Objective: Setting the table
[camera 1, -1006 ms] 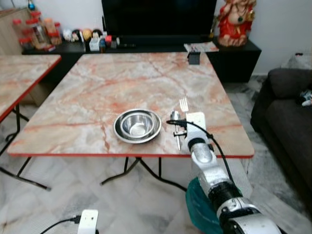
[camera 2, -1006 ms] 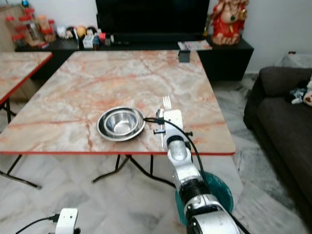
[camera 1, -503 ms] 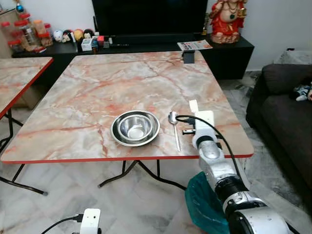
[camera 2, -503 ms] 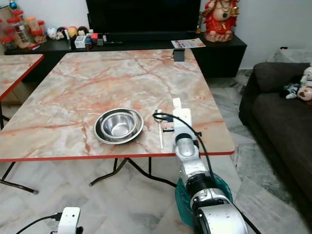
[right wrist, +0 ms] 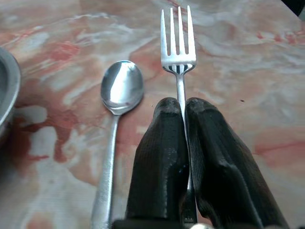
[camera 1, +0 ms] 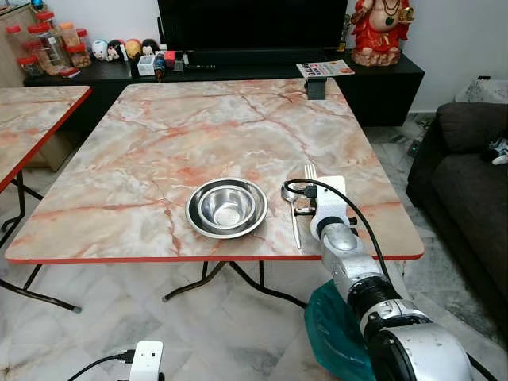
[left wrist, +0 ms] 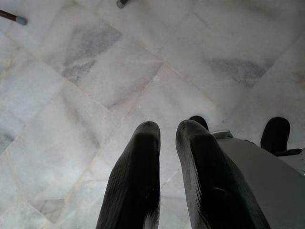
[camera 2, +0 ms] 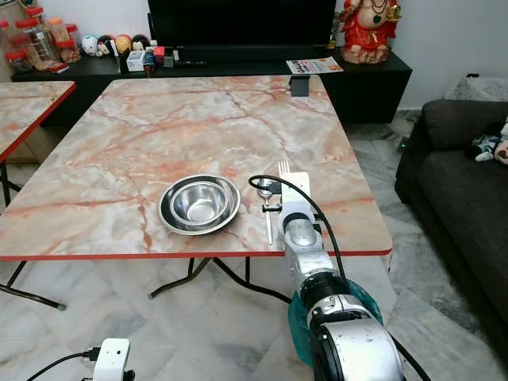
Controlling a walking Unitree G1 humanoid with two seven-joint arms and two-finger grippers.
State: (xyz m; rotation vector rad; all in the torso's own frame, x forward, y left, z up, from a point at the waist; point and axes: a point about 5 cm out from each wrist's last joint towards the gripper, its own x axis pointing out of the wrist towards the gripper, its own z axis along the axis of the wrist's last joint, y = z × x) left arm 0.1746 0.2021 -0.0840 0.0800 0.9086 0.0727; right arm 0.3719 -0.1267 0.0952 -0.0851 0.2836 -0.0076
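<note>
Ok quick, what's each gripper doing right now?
Left gripper: slightly open, holding nothing, hanging over the floor.
Right gripper: shut on the fork, beside the spoon.

Well beyond the claw, a dark television [camera 1: 252,20] is seen on a low black cabinet [camera 1: 381,83] with a red figurine [camera 1: 382,30] and jars [camera 1: 48,48], while a grey sofa [camera 1: 472,182] is placed off to the claw's right and a second counter [camera 1: 32,119] to its left.
</note>
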